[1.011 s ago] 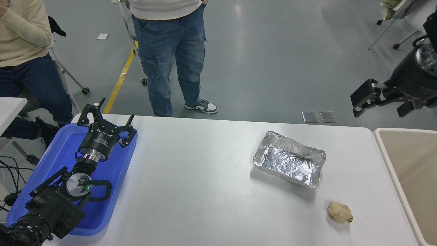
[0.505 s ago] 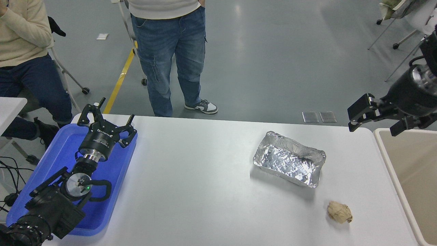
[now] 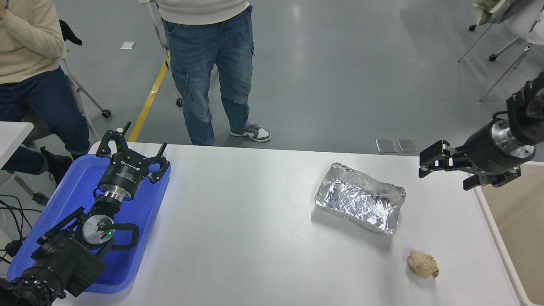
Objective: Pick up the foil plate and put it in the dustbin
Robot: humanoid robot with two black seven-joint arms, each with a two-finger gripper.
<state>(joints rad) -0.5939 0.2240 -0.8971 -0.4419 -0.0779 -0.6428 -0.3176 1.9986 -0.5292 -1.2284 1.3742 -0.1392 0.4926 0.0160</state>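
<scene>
- The right hand [image 3: 429, 163] is hanging in the air at the right edge, pointing down, fingers spread apart.
- The left hand [image 3: 127, 155] is lying parked at lower left, fingers splayed.

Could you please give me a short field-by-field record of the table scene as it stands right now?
foil plate: upright on the white table, untouched
dustbin: at the table's right edge
right hand: in the air right of the foil plate, holding nothing
left hand: parked over the blue tray, open
brown paper ball: on the table, nearer the camera than the foil plate
people: two beyond the far side
</scene>
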